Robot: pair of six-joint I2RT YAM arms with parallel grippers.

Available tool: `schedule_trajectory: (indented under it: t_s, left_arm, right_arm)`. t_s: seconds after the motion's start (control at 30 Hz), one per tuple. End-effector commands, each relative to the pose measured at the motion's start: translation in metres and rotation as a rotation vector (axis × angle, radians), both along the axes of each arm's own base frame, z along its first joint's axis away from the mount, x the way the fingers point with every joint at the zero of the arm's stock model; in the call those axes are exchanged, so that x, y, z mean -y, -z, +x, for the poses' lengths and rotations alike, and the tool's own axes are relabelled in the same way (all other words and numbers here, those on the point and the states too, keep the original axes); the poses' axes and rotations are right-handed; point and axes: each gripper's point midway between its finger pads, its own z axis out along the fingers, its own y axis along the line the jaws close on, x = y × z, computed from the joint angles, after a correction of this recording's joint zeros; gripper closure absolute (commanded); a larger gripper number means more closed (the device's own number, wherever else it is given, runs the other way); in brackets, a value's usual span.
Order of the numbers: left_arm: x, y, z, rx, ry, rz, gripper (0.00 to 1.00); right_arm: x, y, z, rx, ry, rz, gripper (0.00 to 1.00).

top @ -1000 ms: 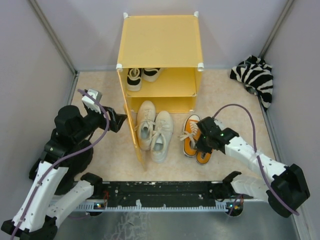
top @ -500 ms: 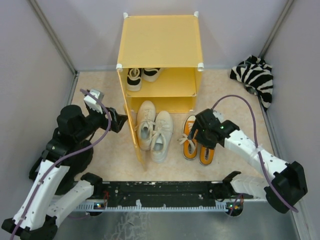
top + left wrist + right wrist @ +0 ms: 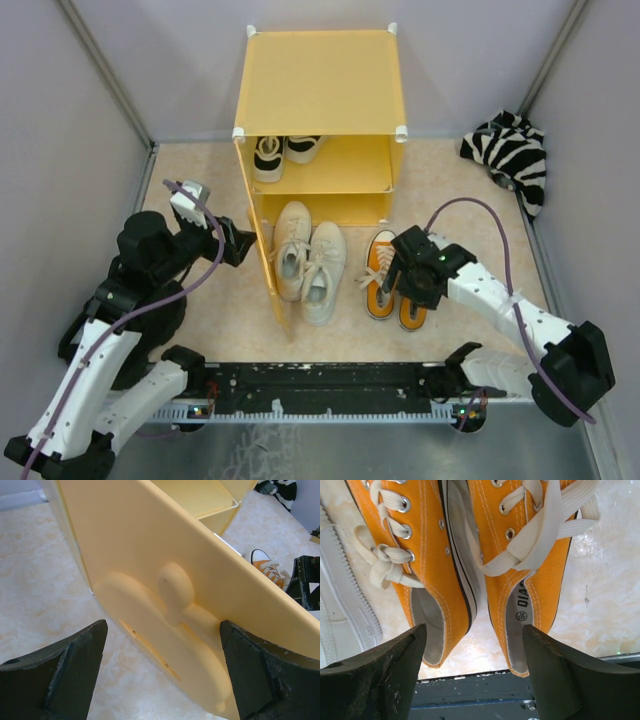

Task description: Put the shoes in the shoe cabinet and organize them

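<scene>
Right jaws: apart, clamped on nothing, one black finger (image 3: 375, 680) at each side of the wrist view. Between them, just ahead, lie the heel ends of the orange canvas lace-up sneakers with white soles and laces (image 3: 445, 580). The two shoes lie side by side with inner edges touching, toes pointing away from the jaws.

Change vs 1.0 s ago: the orange pair then lay splayed, the outer shoe skewed and half hidden under the jaws. Both shoes now lie parallel. Little differs from 0.5 s ago.

Right arm (image 3: 500, 300): reaches in low from its base, wrist bent so the jaws point down over the heels.

Left of these jaws is the pair of off-white lace-up sneakers (image 3: 305, 260) on the beige table (image 3: 222, 206), toes at the mouth of the lower compartment.

Left jaws: apart, fingers (image 3: 55, 675) facing the outer face of the yellow-orange plastic door (image 3: 165, 580) with its embossed apple-like shape. Cannot tell whether they touch it. No visible change from the earlier frames.

Left arm (image 3: 150, 260): folded, wrist aimed at the open door.

Beyond the door stands the yellow-orange plastic cube cabinet with white corner connectors (image 3: 320, 80). The black canvas sneakers with white soles (image 3: 280, 152) sit on its upper shelf.

The zebra-striped fabric bundle (image 3: 510, 150) lies well apart, beyond the right jaws.
</scene>
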Motion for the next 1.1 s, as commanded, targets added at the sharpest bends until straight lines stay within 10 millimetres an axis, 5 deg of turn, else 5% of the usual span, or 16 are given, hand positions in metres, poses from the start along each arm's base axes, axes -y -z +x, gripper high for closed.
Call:
schedule_trajectory:
  t_s: [0.0, 0.33, 0.5, 0.7, 0.8, 0.97, 1.07]
  left_arm:
    - [0.003, -0.003, -0.001, 0.017, 0.014, -0.016, 0.01]
    - [0.002, 0.002, -0.001, 0.007, 0.007, -0.006, 0.01]
    - [0.002, 0.006, 0.001, 0.000, 0.007, 0.000, 0.01]
    - [0.002, 0.007, 0.002, -0.004, 0.004, 0.002, 0.01]
    - [0.002, 0.009, 0.002, -0.008, 0.005, 0.001, 0.01]
    - [0.005, 0.009, 0.000, -0.014, 0.021, -0.010, 0.01]
    - [0.004, 0.004, 0.000, 0.001, 0.016, -0.011, 0.01]
  right_arm:
    - [-0.001, 0.003, 0.002, 0.009, 0.002, -0.001, 0.23]
    - [-0.015, 0.033, 0.011, 0.013, 0.002, 0.046, 0.23]
    - [-0.011, 0.047, 0.020, 0.044, 0.012, 0.015, 0.33]
    - [-0.002, 0.080, 0.001, -0.033, -0.015, -0.083, 0.40]
    - [0.005, 0.084, -0.007, -0.041, -0.030, -0.153, 0.57]
    - [0.006, 0.066, -0.009, 0.019, -0.048, -0.172, 0.99]
    - [0.002, 0.037, -0.005, 0.085, -0.056, -0.145, 1.00]
